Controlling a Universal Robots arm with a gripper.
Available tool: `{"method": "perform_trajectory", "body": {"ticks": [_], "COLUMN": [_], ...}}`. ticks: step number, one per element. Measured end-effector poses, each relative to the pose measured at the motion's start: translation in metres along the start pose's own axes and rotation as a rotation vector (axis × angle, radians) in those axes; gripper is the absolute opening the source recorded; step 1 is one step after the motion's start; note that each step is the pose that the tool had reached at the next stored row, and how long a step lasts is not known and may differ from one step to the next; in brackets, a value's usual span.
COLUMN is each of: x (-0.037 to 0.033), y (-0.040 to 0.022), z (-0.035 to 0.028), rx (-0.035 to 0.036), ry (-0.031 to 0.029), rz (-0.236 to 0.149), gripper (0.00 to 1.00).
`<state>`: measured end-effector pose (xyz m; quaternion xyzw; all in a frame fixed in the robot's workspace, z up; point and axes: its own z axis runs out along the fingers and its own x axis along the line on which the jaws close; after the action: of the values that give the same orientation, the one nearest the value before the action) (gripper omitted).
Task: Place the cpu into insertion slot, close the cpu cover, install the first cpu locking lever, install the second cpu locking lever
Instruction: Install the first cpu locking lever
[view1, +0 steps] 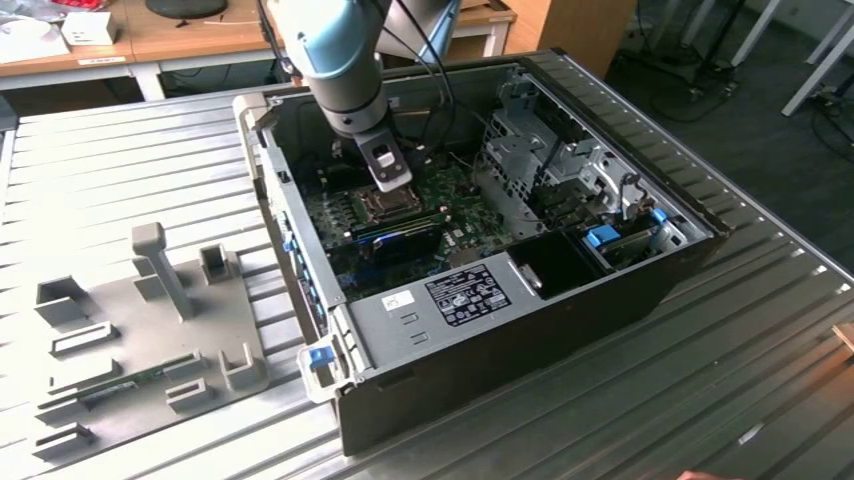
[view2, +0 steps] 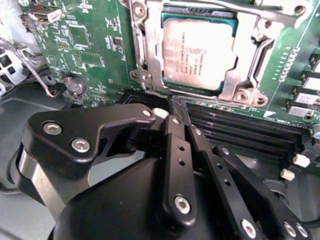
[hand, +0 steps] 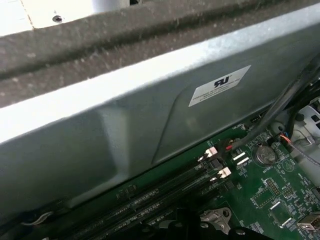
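Hovering gripper (view2: 172, 107) over the motherboard (view2: 95, 45), jaws closed together and gripping nothing. The cpu (view2: 200, 55) is sitting in the insertion slot (view2: 145, 65), just ahead of the jaw tips, cpu cover already down over it.

An open black-and-silver computer tower case (view1: 534, 300) lies on its side on the ribbed grey metal table (view1: 747, 380), with a flat grey plastic fixture tray of upright blocks (view1: 147, 330) beside it toward the exterior view's left. Inside the case lies the green circuit board (view2: 90, 55); the small flat square cpu with a dull grey metallic top (view2: 199, 50) sits in the silvery-rimmed square insertion slot (view2: 250, 85) on that board. The long black memory slots (view2: 250, 132) run just beside the socket — between it and the black metal gripper (view2: 175, 107), which hangs above the board near the socket's edge.
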<state>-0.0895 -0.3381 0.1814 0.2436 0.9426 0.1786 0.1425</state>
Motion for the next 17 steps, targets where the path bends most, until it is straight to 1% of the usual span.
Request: {"method": "perform_trajectory", "body": {"ticks": [3,4,9,10,13,14,17], "x": [0.0001,0.0001,0.0,0.0,0.0,0.0001,-0.0002], "y": [-0.0004,-0.0004,-0.0005,-0.0006,-0.0006,-0.0005,0.0002], "z": [0.0005,0.001,0.0007,0.0006,0.0006,0.0006,-0.0004], "rx": [0.0,-0.0011,-0.0009,-0.0025,-0.0131,-0.0146,-0.0162], "ry": [0.0001,-0.0001,0.0001,0.0012,0.0063,0.0069,0.0072], "rz": [0.0,0.0,0.0,0.001,0.005,0.006,0.006], "gripper": [0.1,0.1,0.1,0.1,0.1,0.1,0.1]}}
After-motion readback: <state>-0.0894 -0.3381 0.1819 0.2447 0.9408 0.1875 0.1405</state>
